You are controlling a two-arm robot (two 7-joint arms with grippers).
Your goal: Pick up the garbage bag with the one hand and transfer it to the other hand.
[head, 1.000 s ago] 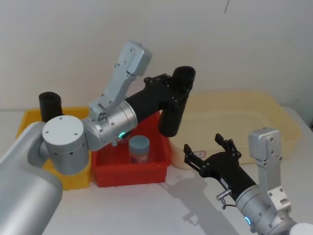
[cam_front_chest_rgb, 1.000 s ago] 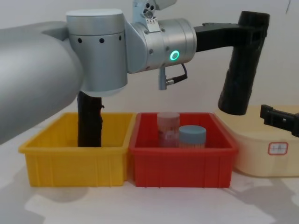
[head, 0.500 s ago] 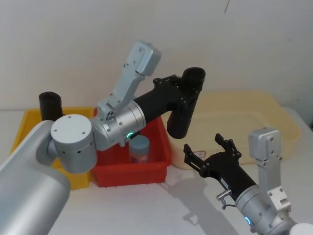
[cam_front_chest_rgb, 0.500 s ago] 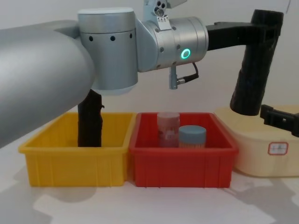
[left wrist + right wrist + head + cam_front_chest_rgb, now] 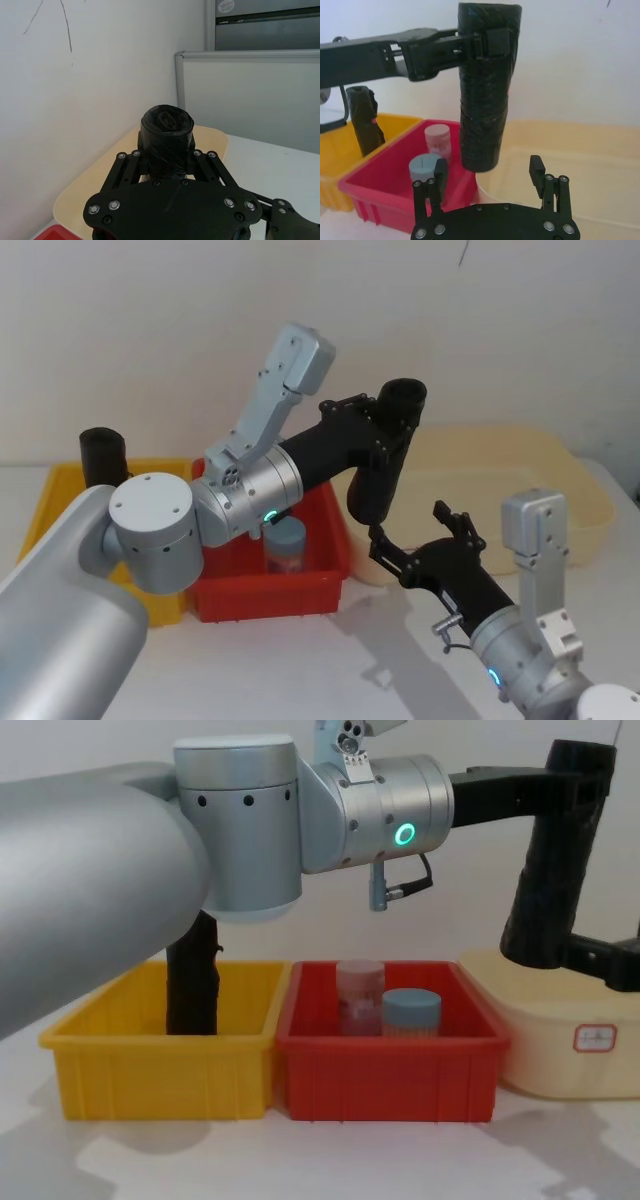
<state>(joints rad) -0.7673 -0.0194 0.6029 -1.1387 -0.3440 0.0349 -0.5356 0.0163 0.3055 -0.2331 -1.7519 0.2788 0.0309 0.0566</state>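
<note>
Black garbage bag roll (image 5: 372,490), upright mid-frame, pinched near its top by left pincer (image 5: 393,427); right pincer (image 5: 408,523) spread below. Likely light, firm, slick: grasp lower half.

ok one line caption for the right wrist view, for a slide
Left hand holds the garbage bag roughly upright above the open right hand, before the handover.

Soft, even light from above keeps the white desk (image 5: 300,660) bright, with no glare. Pale, soft-edged shadows lie on it in front of the red bin (image 5: 270,595) and to that bin's right. The black roll (image 5: 485,115) above the bin carries only a faint sheen.
</note>
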